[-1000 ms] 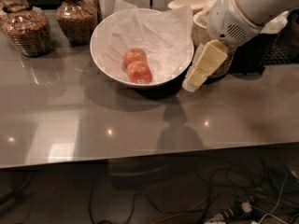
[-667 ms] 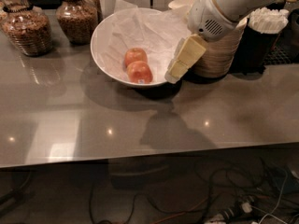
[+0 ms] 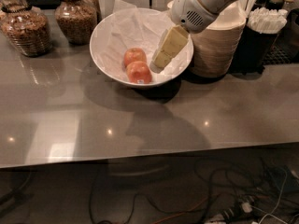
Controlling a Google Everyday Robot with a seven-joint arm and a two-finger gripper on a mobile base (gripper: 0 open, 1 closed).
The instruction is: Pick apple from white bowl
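Presently we judge ourselves mid-approach: our cream two-finger gripper point(image 3: 163, 55) hangs within the wide, glossy, paper-lined white bowl point(image 3: 96, 50), just right of the front round reddish apple point(image 3: 139, 72) and the rear apple point(image 3: 135, 56), both ungrasped, so next we lower onto one.

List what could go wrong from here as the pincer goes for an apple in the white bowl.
1. The pincer hangs over the white bowl's right side, near the front apple and rear apple, which lie close together; nudging one may roll both.
2. The crinkled paper could get pinched with the fruit.
3. The wrist sits above the stacked paper bowls and might knock them.
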